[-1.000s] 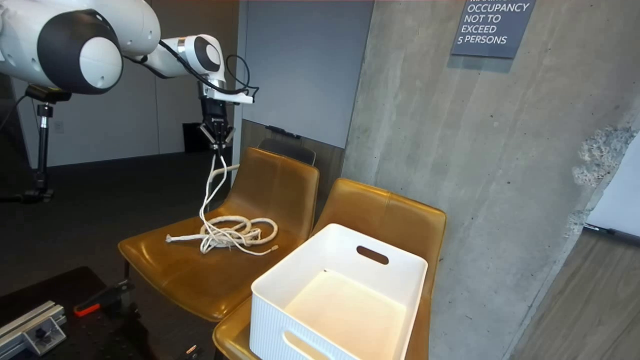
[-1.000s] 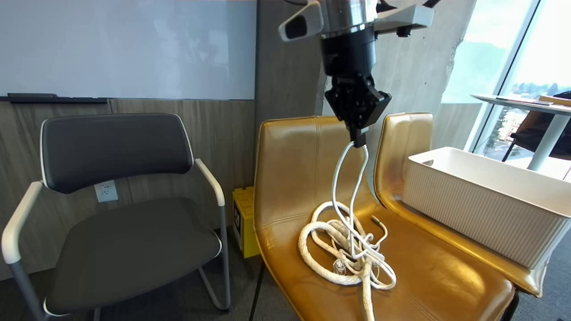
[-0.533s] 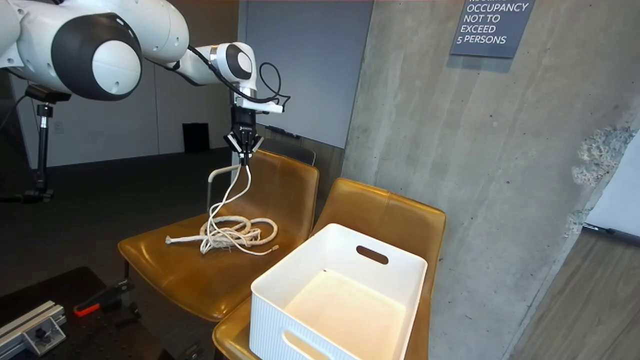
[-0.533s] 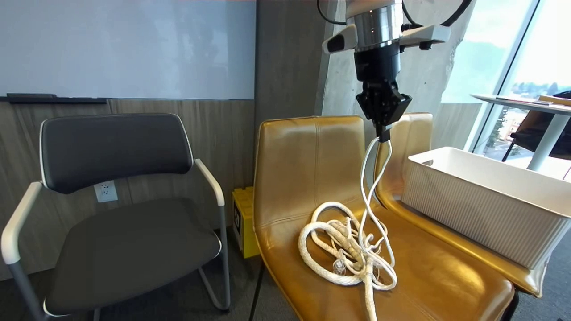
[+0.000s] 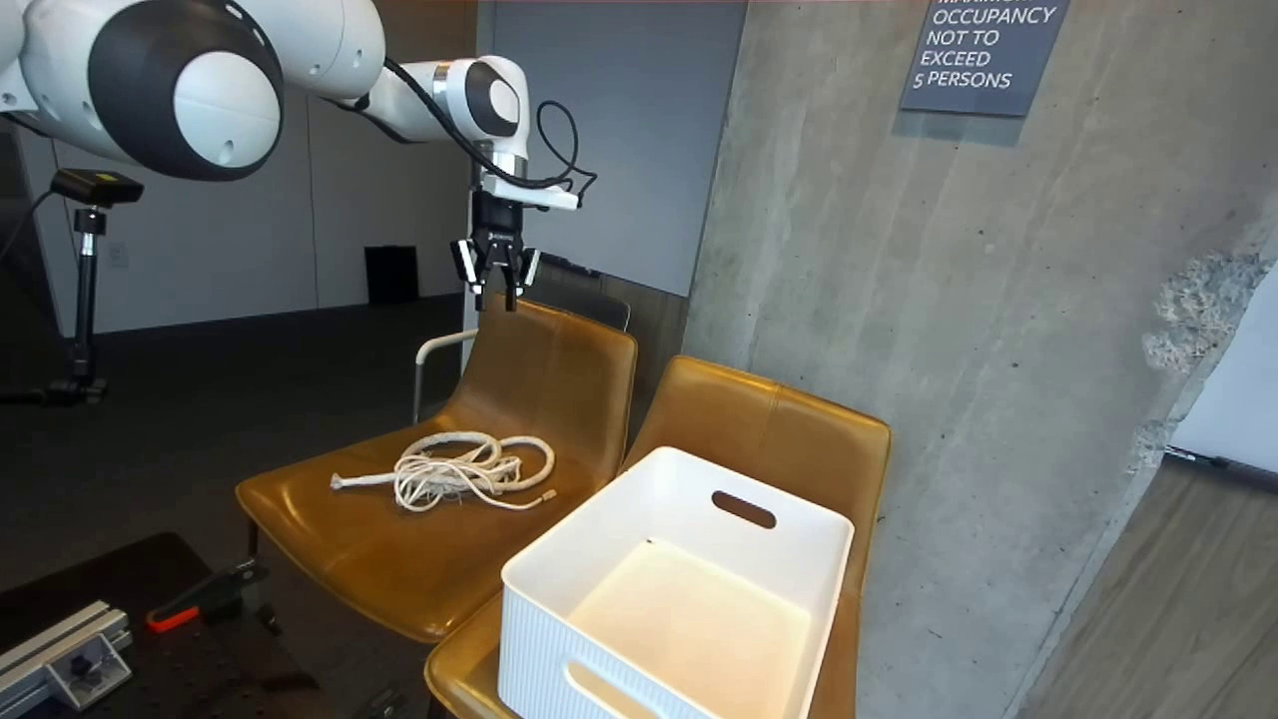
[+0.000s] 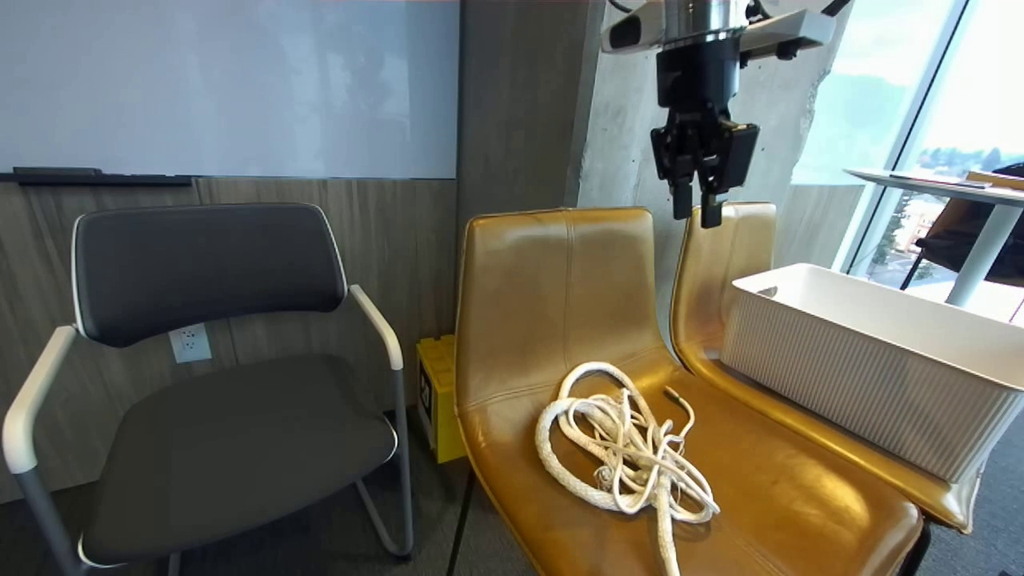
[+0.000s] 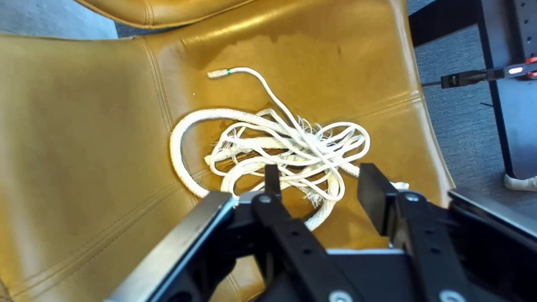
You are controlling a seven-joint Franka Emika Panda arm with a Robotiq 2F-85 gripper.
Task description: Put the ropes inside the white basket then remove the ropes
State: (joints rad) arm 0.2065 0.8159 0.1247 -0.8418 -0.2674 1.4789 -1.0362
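Arrangement from left to right, as seen in an exterior view. A tan-brown leather chair (image 5: pixel 439 559) with a broad, smooth seat supports a loose tangle of cream-white cord ropes (image 5: pixel 436 481), slack and ungripped, presumably laid there because the flat surface lets loops be taken from above. Over this seat hangs a black, two-fingered metal gripper (image 5: pixel 494 302), its fingers parted with nothing between them, well apart from the ropes. At right, a large, white, rectangular plastic basket (image 5: pixel 542 631) rests mouth upward on a second tan-brown leather chair (image 5: pixel 779 429), probably so that ropes can be lowered in; the ropes lie wholly outside it. Which half of the task is in hand cannot be told.

Clearances, in the same order. In the wrist view, bare leather separates the coils from the seat's edge, and open air lies between fingertips and ropes. The basket's left-hand rim rises between ropes and interior; trailing loops could snag there in a crossing. Both backrests, then a grey concrete wall (image 5: pixel 998 399), bound the far side.
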